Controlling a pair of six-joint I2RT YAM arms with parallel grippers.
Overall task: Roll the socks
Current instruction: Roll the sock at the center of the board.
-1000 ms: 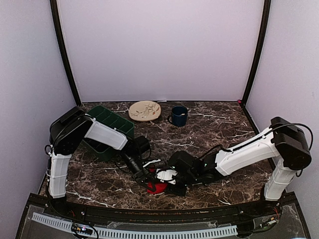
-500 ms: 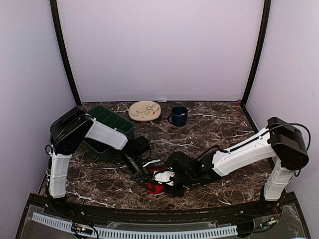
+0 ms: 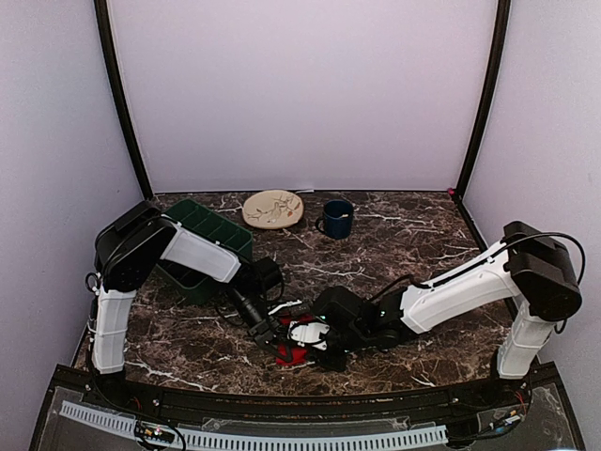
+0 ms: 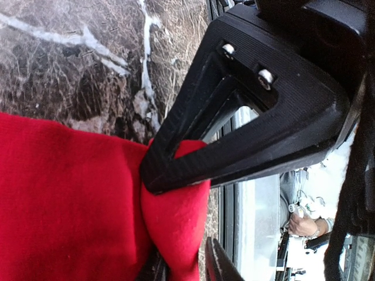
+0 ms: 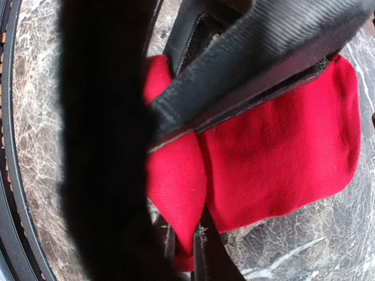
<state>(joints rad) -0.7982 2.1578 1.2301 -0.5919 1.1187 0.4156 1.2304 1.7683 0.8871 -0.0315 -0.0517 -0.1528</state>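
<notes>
Dark marble worktop (image 3: 423, 235), lilac walls. The socks (image 5: 275, 158) lie at 6 o'clock near the front edge, red and bunched between the two arms. Right fingers (image 5: 263, 58) are nearly closed, pinching a fold of the red fabric. Left fingers (image 4: 234, 134) press on the same fold; whether they grip it cannot be told. Green bin (image 3: 202, 240) at 10 o'clock; plate (image 3: 272, 208) and mug (image 3: 336, 218) at 12.

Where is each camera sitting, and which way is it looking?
Top camera: high behind the arms, looking down on the marble table; left arm and right arm show.
Left wrist camera: on the left arm, looking close at the red socks; a black finger shows.
Right wrist camera: on the right arm, also close on the red socks; black fingers show.
Shared: all three see the red socks on marble.
</notes>
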